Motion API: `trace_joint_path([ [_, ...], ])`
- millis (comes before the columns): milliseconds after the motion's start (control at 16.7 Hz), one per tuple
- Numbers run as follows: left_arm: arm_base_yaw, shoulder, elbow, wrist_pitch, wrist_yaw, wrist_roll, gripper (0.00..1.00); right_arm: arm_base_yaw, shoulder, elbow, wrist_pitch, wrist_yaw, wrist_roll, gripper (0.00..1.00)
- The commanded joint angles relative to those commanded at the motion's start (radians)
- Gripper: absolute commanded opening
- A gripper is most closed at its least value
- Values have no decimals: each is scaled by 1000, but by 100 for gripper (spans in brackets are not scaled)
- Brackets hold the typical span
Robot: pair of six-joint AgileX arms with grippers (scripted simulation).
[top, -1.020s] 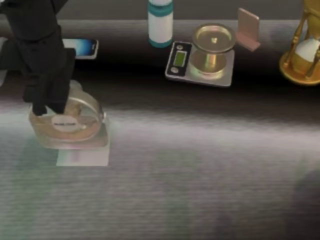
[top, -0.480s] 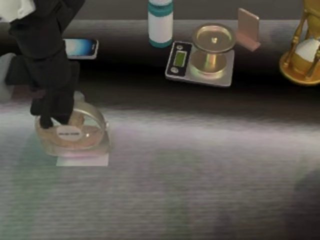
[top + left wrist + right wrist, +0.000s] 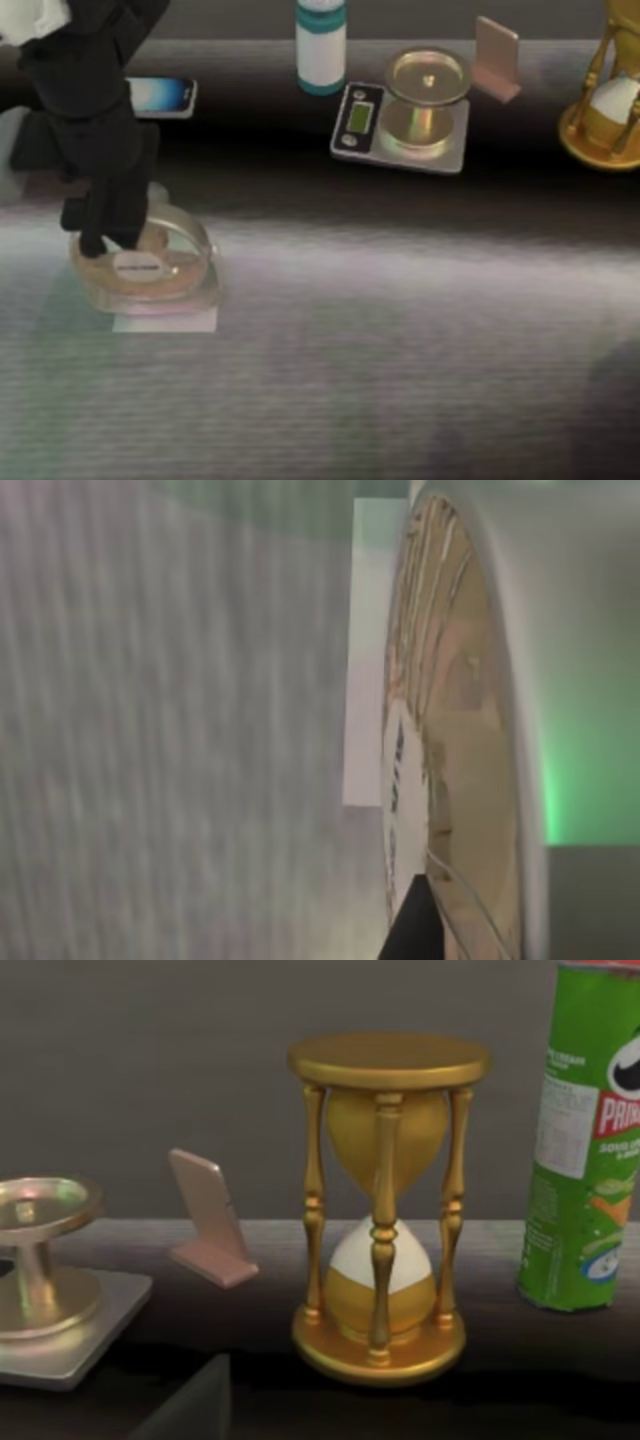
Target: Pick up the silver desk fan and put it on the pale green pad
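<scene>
The silver desk fan (image 3: 150, 268) leans with its round grille facing up, covering most of the pale green pad (image 3: 168, 321); only the pad's near strip shows. My left gripper (image 3: 105, 238) comes down from the top view's upper left and is shut on the fan's far rim. In the left wrist view the fan (image 3: 460, 730) fills the right part of the frame beside a black fingertip (image 3: 412, 925), with the pad (image 3: 365, 680) behind it. Whether the fan's base rests on the pad is hidden. My right gripper (image 3: 285, 1405) is parked off to the right, open and holding nothing.
Along the back edge stand a blue-screened phone (image 3: 160, 96), a white and teal bottle (image 3: 321, 45), a kitchen scale (image 3: 358, 118) carrying a brass spool (image 3: 428, 95), a pink stand (image 3: 495, 58) and a golden hourglass (image 3: 605, 95). A green crisp can (image 3: 585, 1140) stands beside the hourglass.
One second ago the fan sat higher and farther back, showing more of the pad. My left gripper carried it down and forward over the pad; no movement in the last half second.
</scene>
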State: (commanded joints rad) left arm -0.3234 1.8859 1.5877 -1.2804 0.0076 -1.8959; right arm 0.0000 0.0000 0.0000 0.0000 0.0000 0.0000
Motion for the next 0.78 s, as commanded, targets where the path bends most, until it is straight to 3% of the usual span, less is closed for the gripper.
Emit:
trace_joint_path([
  [420,0,0,0,0,0,0,98,0,0,0,0,0,0,100],
  [780,0,0,0,0,0,0,100,0,0,0,0,0,0,100],
])
